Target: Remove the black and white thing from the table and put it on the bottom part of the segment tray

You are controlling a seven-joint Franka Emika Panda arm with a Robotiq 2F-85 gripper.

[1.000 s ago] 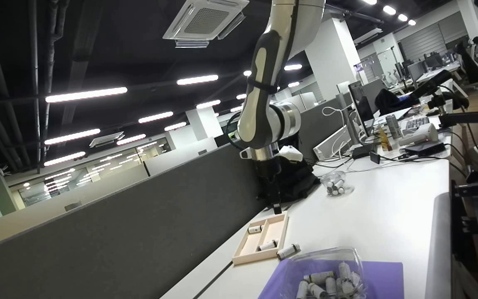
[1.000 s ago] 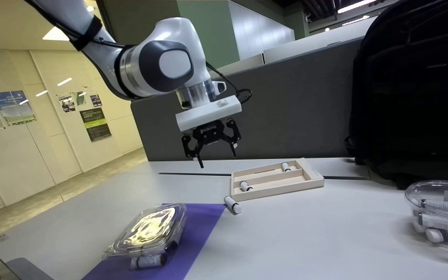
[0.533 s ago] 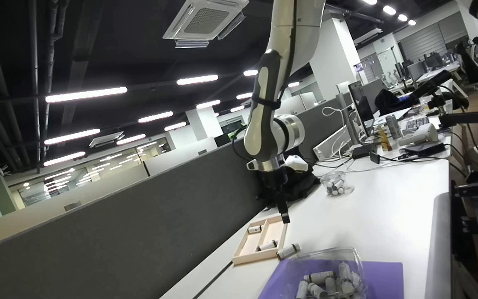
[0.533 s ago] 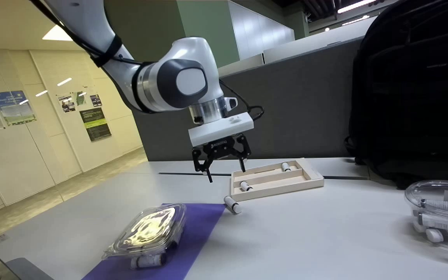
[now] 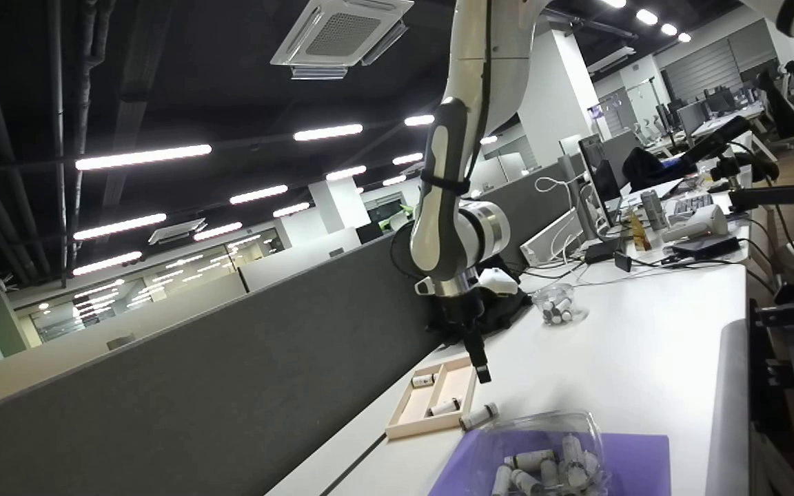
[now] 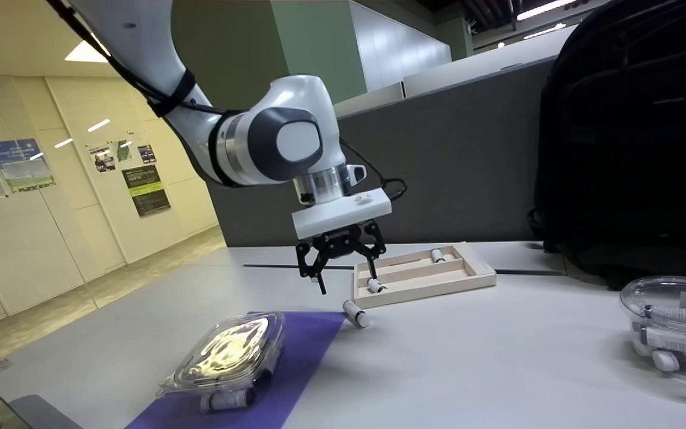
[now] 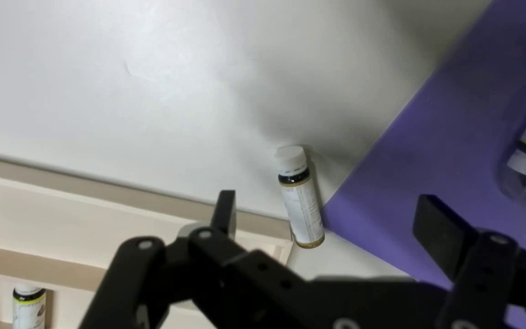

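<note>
1. vial (image 7: 301,201), white with a black neck, is lying on its side on the table (image 6: 468,363), base end just beside a corner of the tray (image 6: 429,293) and the tip of the purple sheet (image 6: 313,336). can't tell if it touches either.
2. jaws on the gripper (image 6: 349,283) are wide apart, hanging above the table. in the wrist view one shows against the tray's rim, the other against the sheet.
3. in the way: tray wall on one side of that base end, and on the other a clear box (image 6: 233,354) of vials sitting on the sheet.
4. tray's partly taken: second vial (image 6: 377,285) in the compartment nearer the loose one, third vial (image 6: 437,255) in the compartment nearer the partition (image 6: 462,173).
5. bulky backpack (image 6: 635,137) stands past the tray's end, by the partition.
6. room-wise, the broadest stretch of table runs from the cap end toward a round tub (image 6: 670,295). grey edge strip (image 5: 732,396) is well apart from the vial.
</note>
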